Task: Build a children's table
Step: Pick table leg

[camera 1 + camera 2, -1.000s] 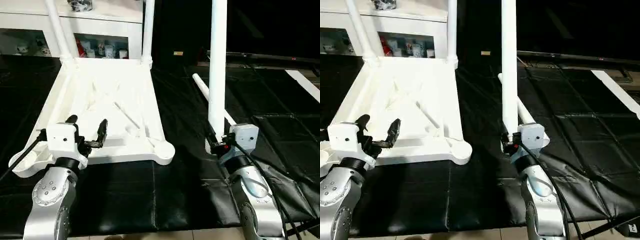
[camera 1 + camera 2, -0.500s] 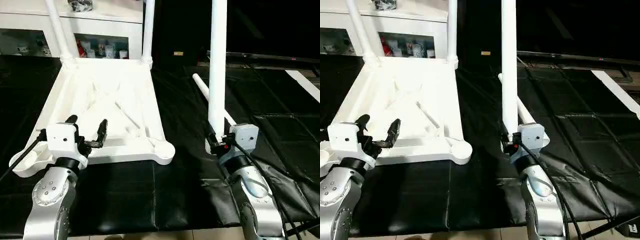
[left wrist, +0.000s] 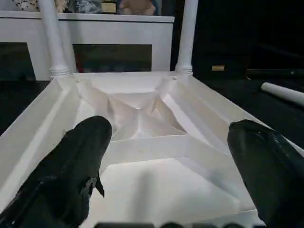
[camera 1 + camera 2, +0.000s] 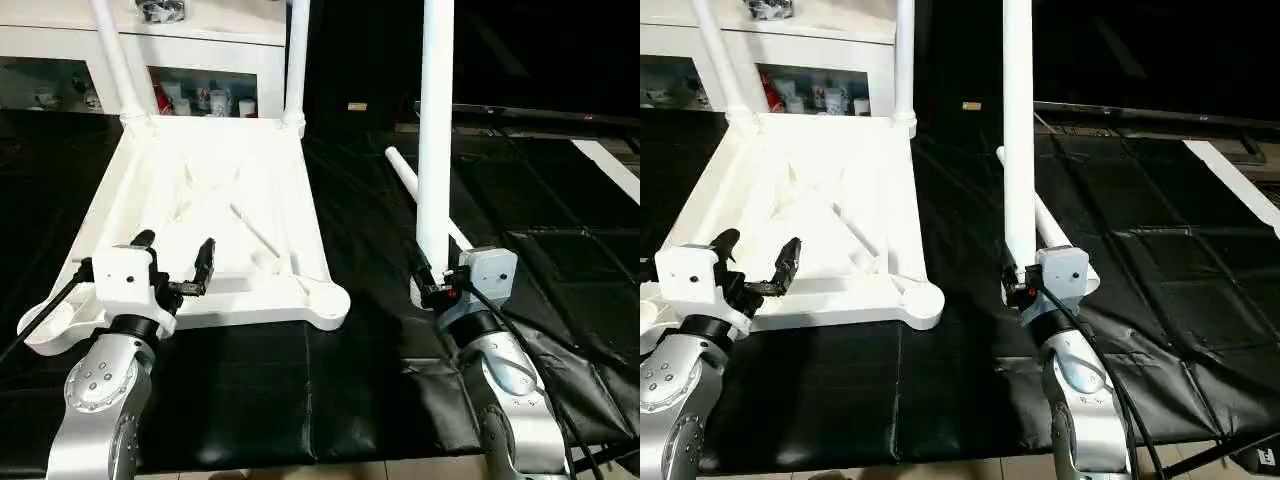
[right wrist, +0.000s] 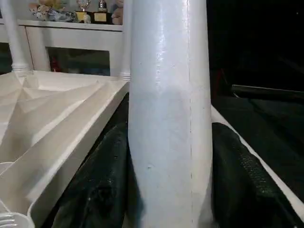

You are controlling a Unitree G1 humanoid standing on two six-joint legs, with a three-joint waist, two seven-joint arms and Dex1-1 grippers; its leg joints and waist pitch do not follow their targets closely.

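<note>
The upside-down tabletop (image 4: pixel 215 215) lies on the black mat (image 4: pixel 350 380). The right gripper (image 4: pixel 432 285) clamps one upright leg (image 4: pixel 435 130) near its lower end; the left gripper (image 4: pixel 175 262) hangs open over the tabletop's near edge. The leg is probably light, stiff and smooth, so a low grip seems best.

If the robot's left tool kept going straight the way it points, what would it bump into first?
Probably the upside-down tabletop. The left tool hangs open over its near edge, pointing across the ribbed underside toward the two far legs. How high it sits above the ribs is hard to judge.
</note>
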